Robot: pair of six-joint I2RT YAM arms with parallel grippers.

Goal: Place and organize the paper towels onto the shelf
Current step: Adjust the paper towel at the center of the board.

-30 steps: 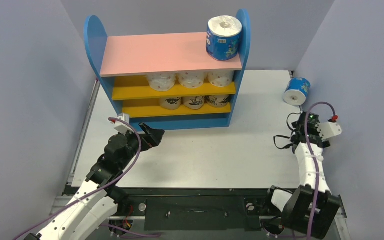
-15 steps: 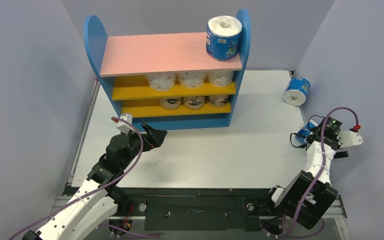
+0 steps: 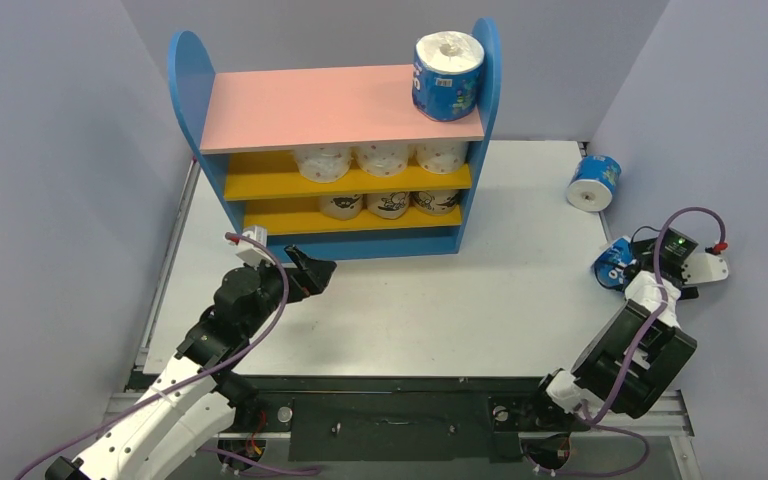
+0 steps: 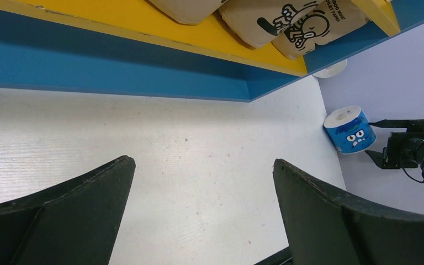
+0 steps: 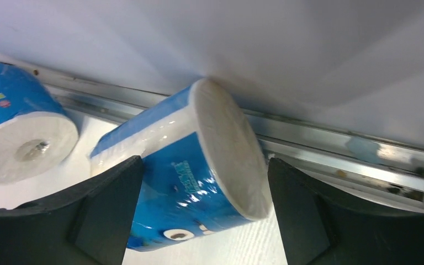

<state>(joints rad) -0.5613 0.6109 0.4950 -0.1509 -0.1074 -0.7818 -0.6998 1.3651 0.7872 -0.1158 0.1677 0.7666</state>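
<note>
Right tool [image 5: 203,165] straddles a blue roll [image 5: 190,187]; contact unclear.

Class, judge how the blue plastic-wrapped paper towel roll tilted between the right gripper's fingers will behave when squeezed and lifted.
The blue plastic-wrapped paper towel roll has glossy film, so it may slip between the black fingers. Wound paper is probably light and squashy. Round and tilted, it would likely roll if nudged.

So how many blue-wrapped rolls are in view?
3 blue-wrapped rolls: one upright on the pink top board, one lying on the table by the right wall, one straddled by the right gripper.
</note>
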